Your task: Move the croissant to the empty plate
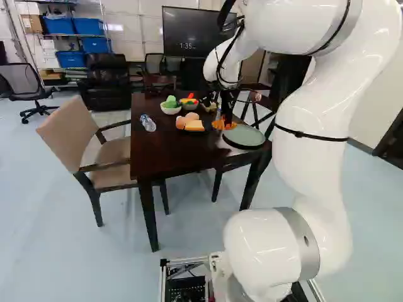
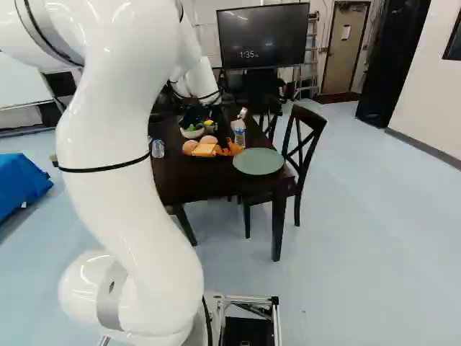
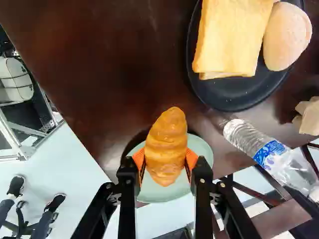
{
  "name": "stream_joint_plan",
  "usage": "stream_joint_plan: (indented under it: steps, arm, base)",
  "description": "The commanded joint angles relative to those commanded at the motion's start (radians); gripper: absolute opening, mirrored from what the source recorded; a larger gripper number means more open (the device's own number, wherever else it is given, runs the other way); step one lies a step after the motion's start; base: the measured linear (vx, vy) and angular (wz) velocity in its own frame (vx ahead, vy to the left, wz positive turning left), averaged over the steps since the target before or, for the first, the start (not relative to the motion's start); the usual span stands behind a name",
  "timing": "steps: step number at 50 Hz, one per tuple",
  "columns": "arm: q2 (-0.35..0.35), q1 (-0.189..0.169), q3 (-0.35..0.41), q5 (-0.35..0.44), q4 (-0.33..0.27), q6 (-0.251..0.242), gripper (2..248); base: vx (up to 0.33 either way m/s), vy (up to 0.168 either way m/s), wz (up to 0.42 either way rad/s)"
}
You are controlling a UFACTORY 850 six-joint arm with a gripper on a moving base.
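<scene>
The claw (image 1: 225, 119) is closed around the croissant (image 3: 167, 144) — an orange pad pressing on each side, with its two ends sticking out past the fingers. Seen along the claw, the green plate (image 3: 202, 149) sits behind the croissant, bare on top, and the croissant's far end reaches past its rim with the dark worktop (image 3: 99, 74) behind. The croissant hangs a little way above the worktop.

Beside the claw, a bottle (image 2: 238, 133) stands upright. Ahead of the claw, past the croissant and to the bottle's side, is the black plate (image 3: 219, 94), holding toast (image 3: 232, 37) and buns (image 3: 286, 35). Farther from the claw than the black plate stand two bowls of food (image 1: 170, 110) — close together on the same worktop. A second bottle (image 1: 148, 123) is well apart from the claw, across the black plate from it, near the worktop's edge.
</scene>
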Motion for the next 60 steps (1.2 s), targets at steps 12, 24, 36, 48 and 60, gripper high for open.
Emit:
stream_joint_plan:
  steps: [12, 24, 36, 48, 60]
  arm:
    - [0.042, -0.043, 0.014, 0.000, 0.000, 0.000, 115]
    - [0.060, -0.086, 0.021, 0.000, 0.000, 0.000, 115]
    - [0.053, -0.128, 0.012, 0.000, 0.000, 0.000, 115]
    - [0.038, -0.169, -0.005, 0.000, 0.000, 0.000, 115]
    - [0.021, -0.209, -0.026, 0.000, 0.000, 0.000, 115]
  base:
    - [0.000, 0.000, 0.000]
    - [0.000, 0.000, 0.000]
    - [0.000, 0.000, 0.000]
    - [0.000, 0.000, 0.000]
    - [0.000, 0.000, 0.000]
